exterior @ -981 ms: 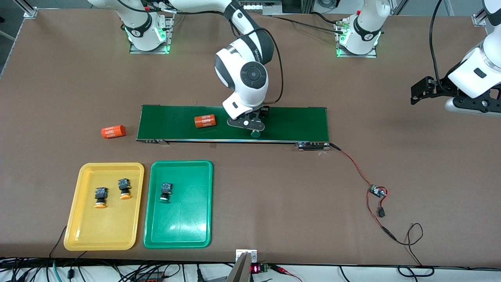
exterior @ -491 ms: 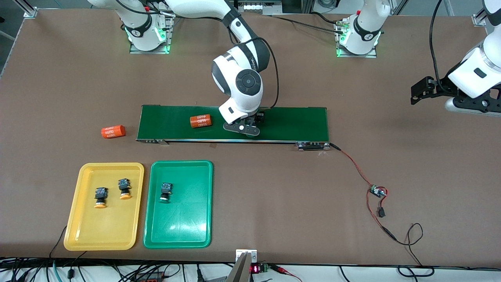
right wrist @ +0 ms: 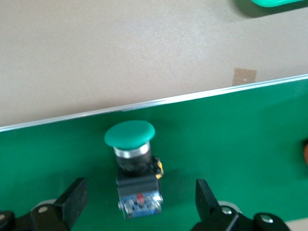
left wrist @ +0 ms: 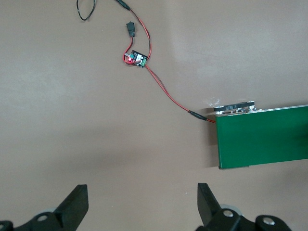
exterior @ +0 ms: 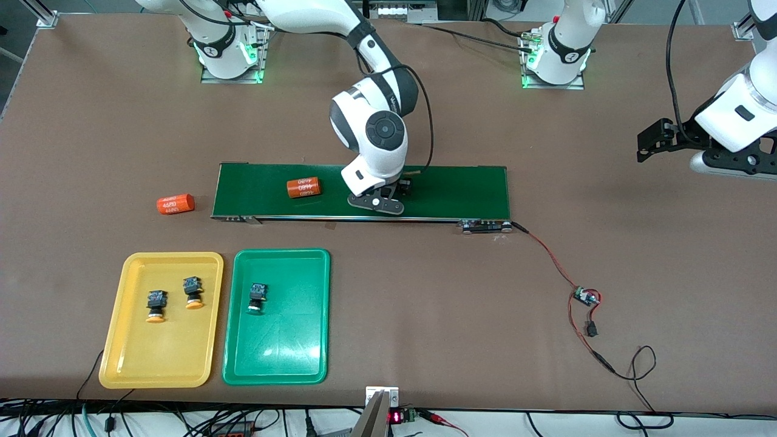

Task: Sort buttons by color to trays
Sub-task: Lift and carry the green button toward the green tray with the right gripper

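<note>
A green-capped button (right wrist: 134,161) lies on its side on the dark-green belt (exterior: 455,188), between the spread fingers of my right gripper (right wrist: 139,188). The fingers are apart from its body. In the front view my right gripper (exterior: 379,204) hides this button. The yellow tray (exterior: 127,358) holds two yellow buttons (exterior: 156,305) (exterior: 193,293). The green tray (exterior: 285,358) holds one green button (exterior: 258,297). My left gripper (exterior: 648,144) waits open over bare table at the left arm's end, and its wrist view shows nothing between the fingers (left wrist: 77,199).
An orange cylinder (exterior: 303,187) lies on the belt beside the right gripper, toward the right arm's end. Another orange cylinder (exterior: 175,204) lies on the table past that end of the belt. A small circuit board (exterior: 586,297) with red wires trails from the belt's other end.
My right gripper has lowered slightly and now covers the green button. The cylinder on the belt has drifted toward the right arm's end. The left arm has not moved.
</note>
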{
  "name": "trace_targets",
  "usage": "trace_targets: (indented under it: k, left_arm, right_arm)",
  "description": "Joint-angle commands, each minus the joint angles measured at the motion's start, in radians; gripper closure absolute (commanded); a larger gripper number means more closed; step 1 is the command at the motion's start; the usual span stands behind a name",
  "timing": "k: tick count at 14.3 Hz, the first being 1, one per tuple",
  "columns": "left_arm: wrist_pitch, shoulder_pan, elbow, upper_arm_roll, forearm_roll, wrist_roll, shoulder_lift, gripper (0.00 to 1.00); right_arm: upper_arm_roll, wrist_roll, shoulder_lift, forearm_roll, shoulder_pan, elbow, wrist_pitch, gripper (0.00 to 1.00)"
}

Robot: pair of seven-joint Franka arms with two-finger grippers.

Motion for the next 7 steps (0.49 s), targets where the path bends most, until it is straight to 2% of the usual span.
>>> trace_targets:
  k: [1,4,5,6,7]
  left_arm:
    - [-0.023,0.0,0.032,-0.003,0.001,-0.001,0.016,0.0]
    - [-0.021,0.0,0.032,-0.003,0.001,0.001,0.016,0.0]
    - [-0.021,0.0,0.032,-0.003,0.001,0.001,0.016,0.0]
    - [-0.021,0.0,0.031,-0.003,0.001,0.001,0.016,0.0]
    - [-0.021,0.0,0.032,-0.003,0.001,0.002,0.016,0.0]
  right_arm:
    - [0.001,-0.027,0.011,0.021,-0.012,-0.004,0.016,0.05]
    - [0.001,-0.094,0.014,0.023,-0.032,-0.006,0.009,0.34]
    - [0.001,-0.085,0.011,0.026,-0.032,-0.003,0.003,0.7]
    - [0.001,-0.079,0.01,0.036,-0.035,-0.003,0.001,0.77]
    - [0.001,-0.074,0.01,0.037,-0.035,-0.004,0.001,0.78]
